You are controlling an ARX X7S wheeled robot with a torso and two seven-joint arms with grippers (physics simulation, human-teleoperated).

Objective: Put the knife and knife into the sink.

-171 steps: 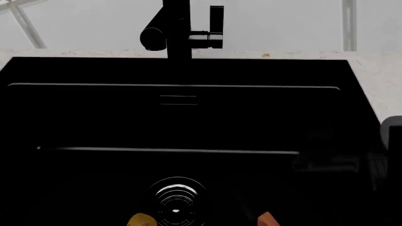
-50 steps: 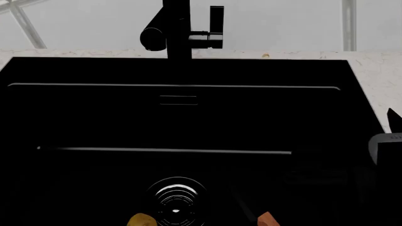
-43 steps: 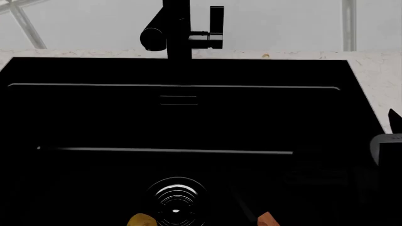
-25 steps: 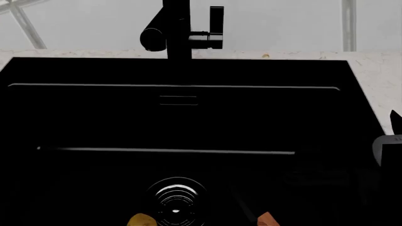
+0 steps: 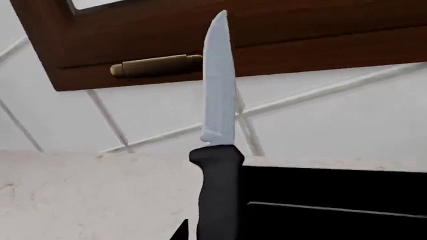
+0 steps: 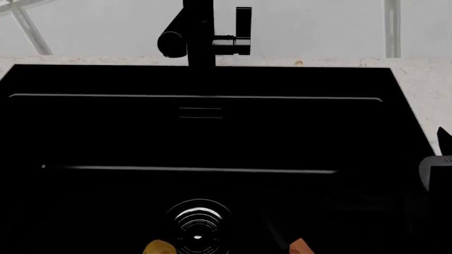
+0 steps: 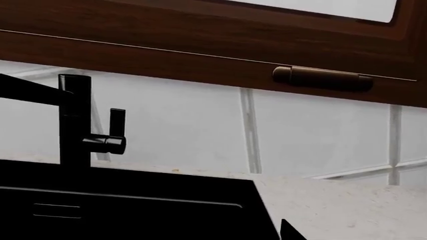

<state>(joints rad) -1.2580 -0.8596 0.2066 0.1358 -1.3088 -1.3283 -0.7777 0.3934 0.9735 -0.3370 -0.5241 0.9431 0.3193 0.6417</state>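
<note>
Right end effector (image 6: pixel 437 172) dropped slightly, state unclear; left pinches pale-bladed, black-handled knife (image 5: pixel 219 100) upright

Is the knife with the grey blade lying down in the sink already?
No. The pale-bladed knife stands upright, tip pointing up, its black handle low in the left wrist view, with the sink behind it.

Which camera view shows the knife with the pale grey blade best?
The left wrist view: the pale-bladed knife fills the middle of the picture, its blade pointing up from a black handle. Neither the head view nor the right wrist view shows it.
</note>
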